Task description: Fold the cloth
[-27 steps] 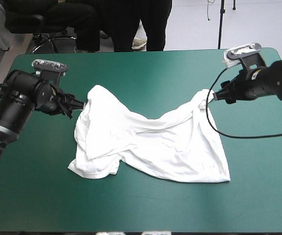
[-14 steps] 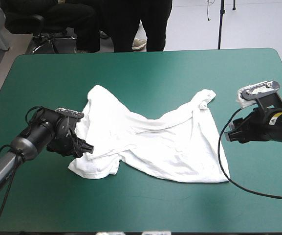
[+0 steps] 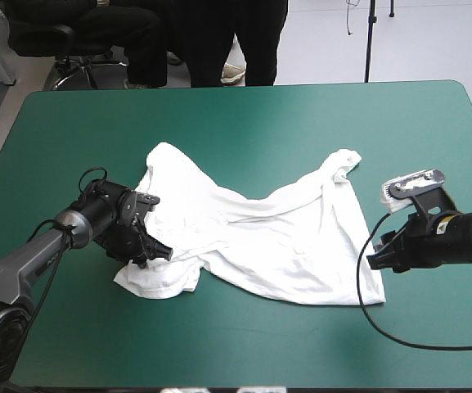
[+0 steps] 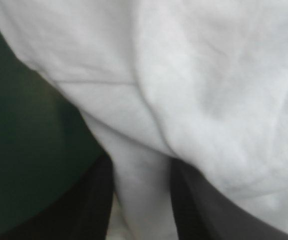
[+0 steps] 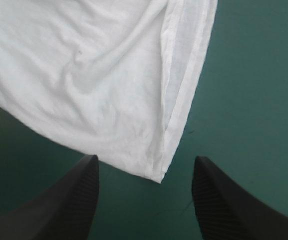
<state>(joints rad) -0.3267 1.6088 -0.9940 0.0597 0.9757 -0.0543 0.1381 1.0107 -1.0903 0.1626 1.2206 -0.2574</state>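
Note:
The white T-shirt (image 3: 260, 237) lies spread and rumpled across the middle of the teal-green table. My left gripper (image 3: 164, 254) is low at the shirt's near-left sleeve. In the left wrist view a fold of the T-shirt (image 4: 193, 90) runs between the black fingers (image 4: 89, 200), which stand part-way apart, so the left gripper (image 4: 142, 165) is open around it. My right gripper (image 3: 372, 262) sits at the shirt's near-right hem corner (image 5: 158, 175). The right gripper (image 5: 144, 159) is open, with that corner just ahead of its fingertips.
Bare teal-green cover (image 3: 244, 344) stretches along the near edge and also along the far side (image 3: 244, 115) of the table.
Both grippers moved toward the near side. The left one went to the near-left sleeve, the right one to the near-right hem corner. The shirt's far edge stayed as it was.

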